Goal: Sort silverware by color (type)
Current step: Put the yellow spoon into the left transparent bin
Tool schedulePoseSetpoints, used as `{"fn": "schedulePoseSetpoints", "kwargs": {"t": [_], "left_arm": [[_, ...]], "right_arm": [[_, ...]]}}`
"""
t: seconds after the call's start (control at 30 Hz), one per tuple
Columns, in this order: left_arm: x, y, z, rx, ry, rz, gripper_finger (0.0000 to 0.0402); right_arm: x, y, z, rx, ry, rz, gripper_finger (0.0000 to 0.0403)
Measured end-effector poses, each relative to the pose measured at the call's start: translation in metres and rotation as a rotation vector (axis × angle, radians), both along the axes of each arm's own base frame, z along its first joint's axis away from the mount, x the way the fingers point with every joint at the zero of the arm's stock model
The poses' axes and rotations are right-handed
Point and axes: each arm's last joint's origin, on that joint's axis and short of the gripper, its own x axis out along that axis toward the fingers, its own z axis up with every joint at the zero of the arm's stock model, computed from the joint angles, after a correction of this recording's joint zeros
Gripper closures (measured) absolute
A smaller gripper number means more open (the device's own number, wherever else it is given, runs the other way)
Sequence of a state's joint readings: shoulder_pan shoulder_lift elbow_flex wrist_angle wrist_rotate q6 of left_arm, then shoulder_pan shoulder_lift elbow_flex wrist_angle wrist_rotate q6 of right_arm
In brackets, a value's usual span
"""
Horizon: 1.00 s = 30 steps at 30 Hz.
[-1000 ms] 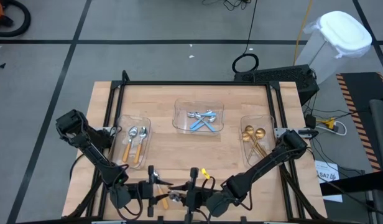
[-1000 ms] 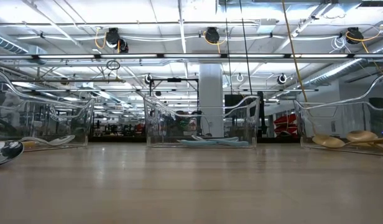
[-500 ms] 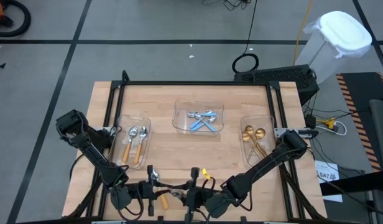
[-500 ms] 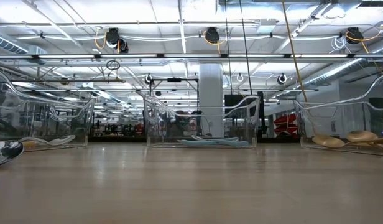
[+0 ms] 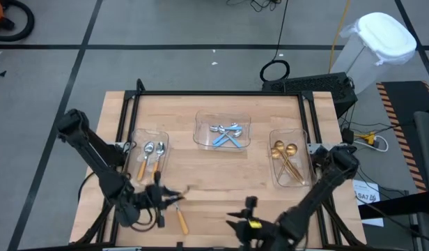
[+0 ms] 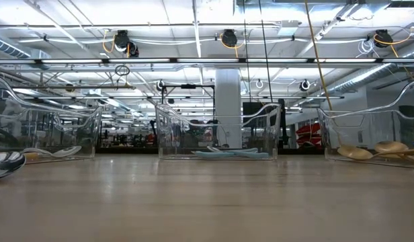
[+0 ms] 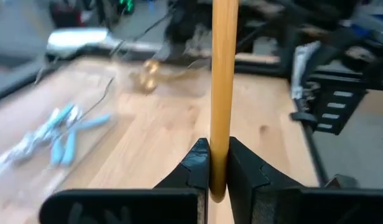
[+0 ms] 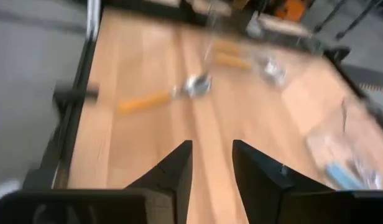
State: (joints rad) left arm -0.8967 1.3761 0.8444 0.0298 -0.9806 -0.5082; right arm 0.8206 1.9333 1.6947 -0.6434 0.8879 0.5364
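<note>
Since a second ago both arms have drawn apart from the desk's (image 5: 214, 174) near edge: then the two grippers met there over a small cluster of spoons, now the left gripper (image 5: 174, 196) sits up and toward the left tray (image 5: 135, 143), and the right gripper (image 5: 235, 224) has pulled back along the near edge, on the right-tray side

Left gripper (image 7: 219, 168): jaws clamped on an orange-handled spoon (image 7: 223, 74), the handle standing up between the fingers; its bowl is out of the wrist view. In the high view the gripper hovers just near-side of the left tray

Right gripper (image 8: 211, 163): jaws parted, nothing between them. It points across the desk toward the left tray

Loose spoon (image 5: 180, 221), orange handle, lies flat on the desk near-side of the left tray, just below the left gripper; right wrist view shows it too (image 8: 160, 96), bowl pointing away from the near edge

Left tray: two orange-handled spoons (image 5: 150, 162), bowls at the far end
Middle tray (image 5: 222, 118), to the right of the left tray: blue-handled spoons (image 5: 227, 134), crossed in a heap
Right tray (image 5: 290, 132), farthest from the left tray: gold spoons (image 5: 285, 157), bowls at the far end

Low view: all three trays in a row along the far side; a silver spoon bowl (image 6: 7, 163) shows at the frame edge before the left tray
</note>
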Motion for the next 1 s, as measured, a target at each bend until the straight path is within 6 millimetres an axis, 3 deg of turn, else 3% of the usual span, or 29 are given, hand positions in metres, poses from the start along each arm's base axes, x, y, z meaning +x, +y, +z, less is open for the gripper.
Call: {"fn": "schedulePoseSetpoints", "kwargs": {"t": [0.27, 0.47, 0.8, 1.0], "left_arm": [[-0.032, 0.054, 0.012, -0.219, 0.164, 0.18, 0.0377], [-0.054, 0.087, 0.006, -0.336, 0.345, 0.36, 0.0377], [-0.073, 0.098, -0.003, -0.494, 0.505, 0.579, 0.0365], [-0.077, 0.092, -0.01, -0.609, 0.628, 0.657, 0.0361]], "right_arm": [[-0.038, 0.004, -0.012, -0.159, 0.159, 0.011, 0.03], [-0.05, 0.002, -0.013, -0.287, 0.181, 0.013, 0.03], [-0.059, -0.01, -0.013, -0.383, 0.238, -0.036, 0.03], [-0.065, -0.009, -0.013, -0.382, 0.239, -0.043, 0.03]]}}
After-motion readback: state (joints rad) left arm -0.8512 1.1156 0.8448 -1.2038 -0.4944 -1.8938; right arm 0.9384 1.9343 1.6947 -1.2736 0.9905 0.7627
